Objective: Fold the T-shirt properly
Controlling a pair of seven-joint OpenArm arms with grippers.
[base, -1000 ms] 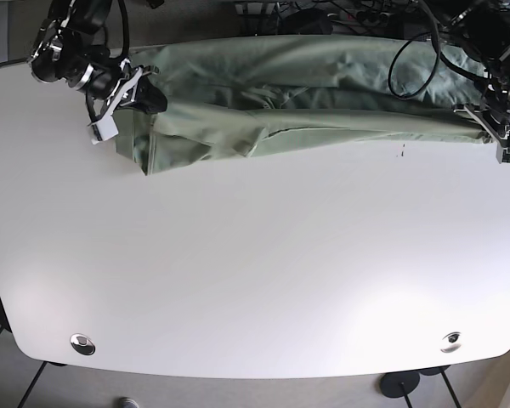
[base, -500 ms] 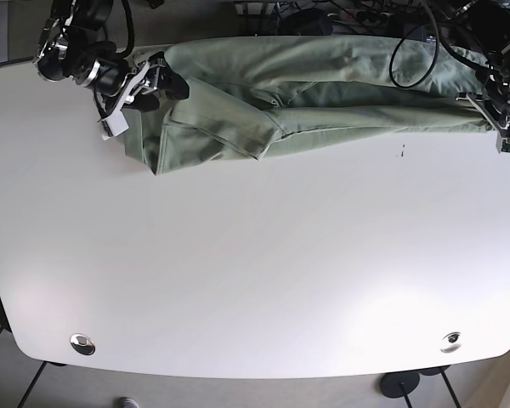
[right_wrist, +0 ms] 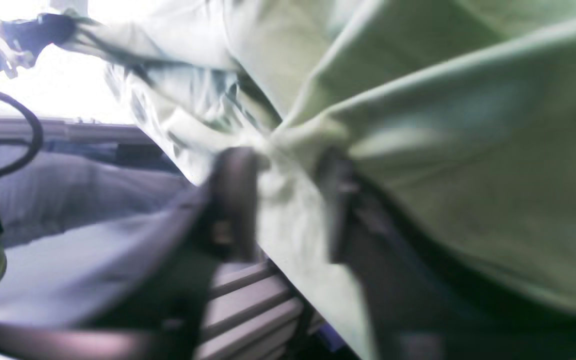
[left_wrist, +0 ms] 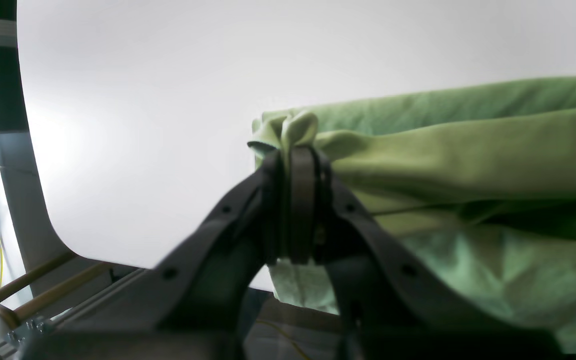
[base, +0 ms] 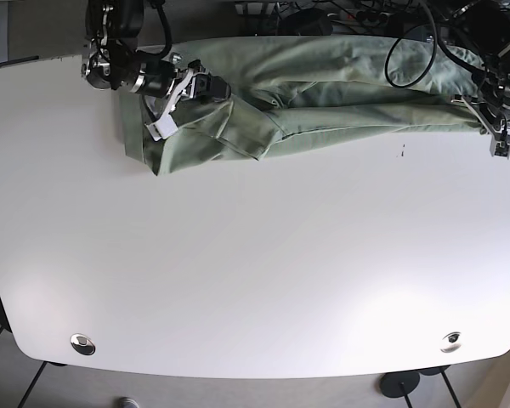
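A white table carries a green T-shirt bunched along its far edge.

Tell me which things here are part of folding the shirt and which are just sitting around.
Part of the job:
green T-shirt
left gripper, shut on its edge
right gripper, closing on the cloth
white table

Just around:
cables
two metal fittings at the table's near corners

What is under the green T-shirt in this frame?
The T-shirt lies bunched on the white table, the right gripper closing on it and the left gripper pinching it. Anything beneath the folds is hidden.
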